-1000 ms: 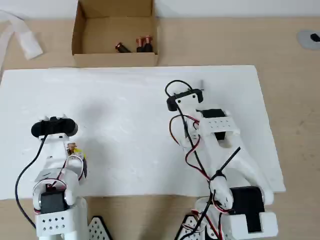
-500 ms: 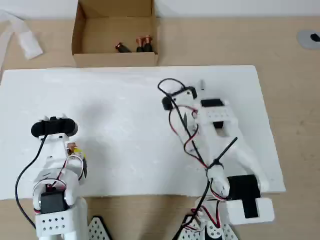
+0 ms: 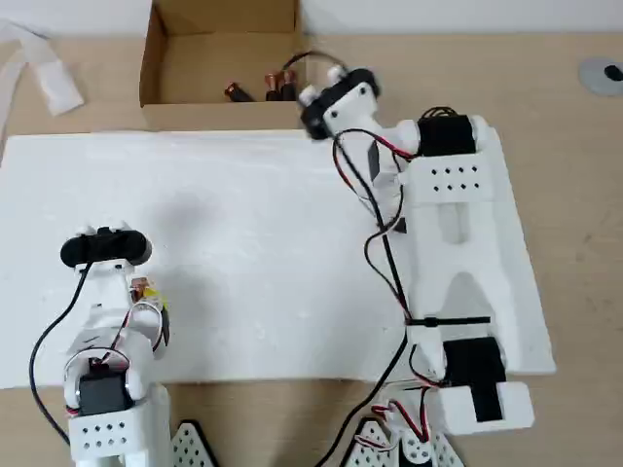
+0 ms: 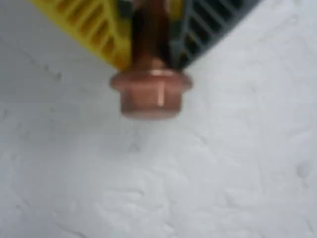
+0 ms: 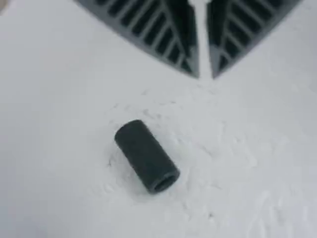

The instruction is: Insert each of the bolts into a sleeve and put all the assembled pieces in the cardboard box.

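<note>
My left gripper [image 4: 151,63] is shut on a copper bolt [image 4: 151,94], whose flanged hex head hangs just above the white foam sheet [image 4: 223,188]. From above, that bolt [image 3: 139,289] sits at the near left beside the left arm. A black sleeve [image 5: 147,155] lies on its side on the foam, a short way from my right gripper [image 5: 204,74], whose fingers are shut with nothing between them. The right arm [image 3: 448,195] stretches far forward, its wrist beside the cardboard box [image 3: 151,68]. Assembled copper-and-black pieces [image 3: 263,89] lie inside the box.
The white foam sheet [image 3: 243,224] covers most of the wooden table. A white strip of paper [image 3: 49,78] lies at the far left, and a grey disc [image 3: 602,75] at the far right edge.
The right arm has stretched forward from the middle of the foam to the box's near right corner. The left arm has kept still with the bolt.
</note>
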Motion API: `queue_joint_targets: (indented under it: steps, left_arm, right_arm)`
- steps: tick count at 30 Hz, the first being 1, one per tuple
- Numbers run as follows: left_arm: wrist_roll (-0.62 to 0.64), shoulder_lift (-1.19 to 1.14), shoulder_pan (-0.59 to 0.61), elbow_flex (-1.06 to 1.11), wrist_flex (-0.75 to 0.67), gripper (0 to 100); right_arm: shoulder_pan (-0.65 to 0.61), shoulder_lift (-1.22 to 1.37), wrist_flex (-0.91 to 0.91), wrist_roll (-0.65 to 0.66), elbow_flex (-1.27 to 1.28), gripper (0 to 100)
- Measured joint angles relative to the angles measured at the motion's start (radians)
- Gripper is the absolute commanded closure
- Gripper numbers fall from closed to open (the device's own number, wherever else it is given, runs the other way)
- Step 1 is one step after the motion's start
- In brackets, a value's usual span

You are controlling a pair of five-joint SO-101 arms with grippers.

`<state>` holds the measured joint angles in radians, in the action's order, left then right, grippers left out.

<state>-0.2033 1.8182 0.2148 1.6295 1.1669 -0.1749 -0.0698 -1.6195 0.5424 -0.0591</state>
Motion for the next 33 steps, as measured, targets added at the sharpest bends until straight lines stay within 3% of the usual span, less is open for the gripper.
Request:
queue_joint_targets:
  steps: [4, 8, 16, 26, 33]
  left_arm:
    - [0.0, 0.0, 0.0, 0.0, 0.0, 99]
    - [0.0, 0.0, 0.0, 0.0, 0.0, 99]
    - [0.0, 0.0, 0.0, 0.0, 0.0, 99]
    - [0.0, 0.0, 0.0, 0.0, 0.0, 99]
    - [0.0, 0.0, 0.0, 0.0, 0.0, 99]
  right_arm:
    - [0.0, 0.017, 0.0, 0.252, 0.046, 87.1]
    - [0.0, 0.034, 0.017, 0.379, 0.097, 87.1]
    - [0.021, 0.107, 0.097, 0.417, 0.158, 72.1]
    - [0.14, 0.183, 0.146, 0.483, 0.158, 71.7]
    - [0.146, 0.235, 0.155, 0.516, 0.158, 71.7]
